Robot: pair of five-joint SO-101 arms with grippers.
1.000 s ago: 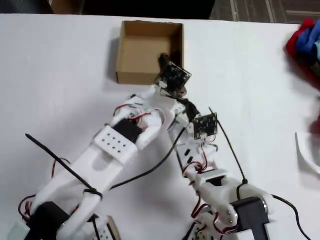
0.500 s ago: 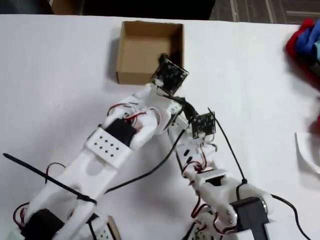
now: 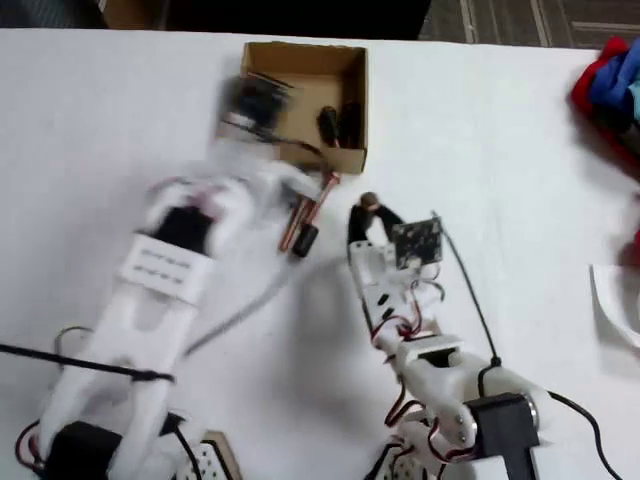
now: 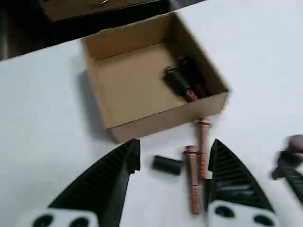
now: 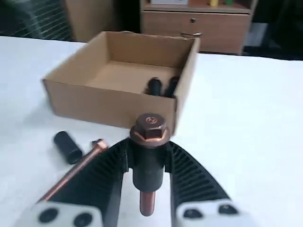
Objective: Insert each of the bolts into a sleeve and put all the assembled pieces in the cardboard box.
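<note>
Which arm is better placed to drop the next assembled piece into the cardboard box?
Right. The right gripper is shut on a sleeve with a bolt seated in it, facing the cardboard box. The left gripper is open over two loose bolts and a loose sleeve.

Cardboard box (image 5: 109,106) plain tan; bolts (image 4: 193,182) copper; each sleeve (image 4: 167,165) black; table (image 3: 520,150) white; left gripper (image 4: 175,145) and right gripper (image 5: 147,146) black-fingered, white-bodied.

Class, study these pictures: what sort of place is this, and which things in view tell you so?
Probably an office or lab used for robot practice: a white table bearing the left arm and right arm, a wooden drawer unit behind, and carpet tiles on the floor.
</note>
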